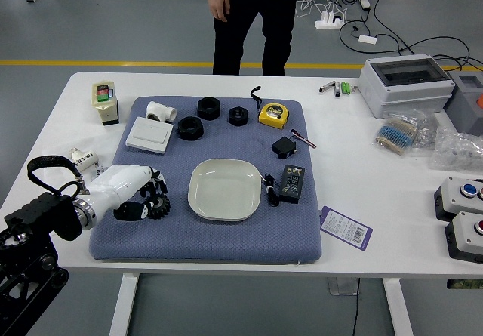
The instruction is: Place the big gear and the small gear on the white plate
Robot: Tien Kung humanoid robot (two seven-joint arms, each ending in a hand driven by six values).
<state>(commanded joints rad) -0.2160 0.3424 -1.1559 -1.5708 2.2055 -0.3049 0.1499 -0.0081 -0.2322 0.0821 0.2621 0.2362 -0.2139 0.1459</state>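
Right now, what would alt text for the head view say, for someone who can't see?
A robot's left hand reaches to a dark gear on a blue-gray mat, left of an empty white plate. Round black parts and a yellow tape measure lie toward the mat's far side; a person stands beyond the white table.

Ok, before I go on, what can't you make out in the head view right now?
All in the head view:
- Gear: partly hidden by the left robot hand; I can't tell whether it is gripped.
- Any second gear under that hand: the hand would hide it.
- Card: print too small to read.
- Person: upper body cut off by the top edge.
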